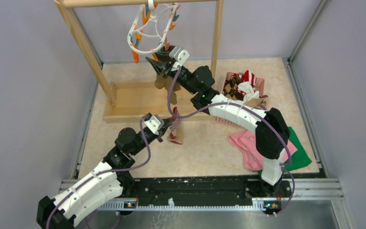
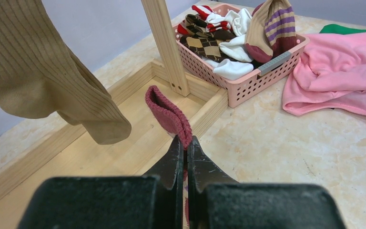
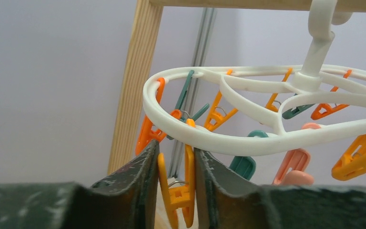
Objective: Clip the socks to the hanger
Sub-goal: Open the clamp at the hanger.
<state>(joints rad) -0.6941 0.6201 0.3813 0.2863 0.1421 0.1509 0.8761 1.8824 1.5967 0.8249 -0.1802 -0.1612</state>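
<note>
Lining this up looks like a two-hand job to me. The left gripper is low over the table with its fingers pinched tight on the maroon-cuffed sock, the cuff poking out past the tips and the rest dangling. Further back, a tan ribbed sock hangs just under the hanger, which is hooked on the wooden rack; can't tell what's holding it. The right gripper is clamped round an orange clip on the ring's near edge, but the clip's mouth is hidden, so no idea if it's actually open. I'd hold that squeeze steady, bring the cuff up from below, dodge the tan sock, feed it deep into the mouth, then release. Spare socks sit in the pink basket off right.
</note>
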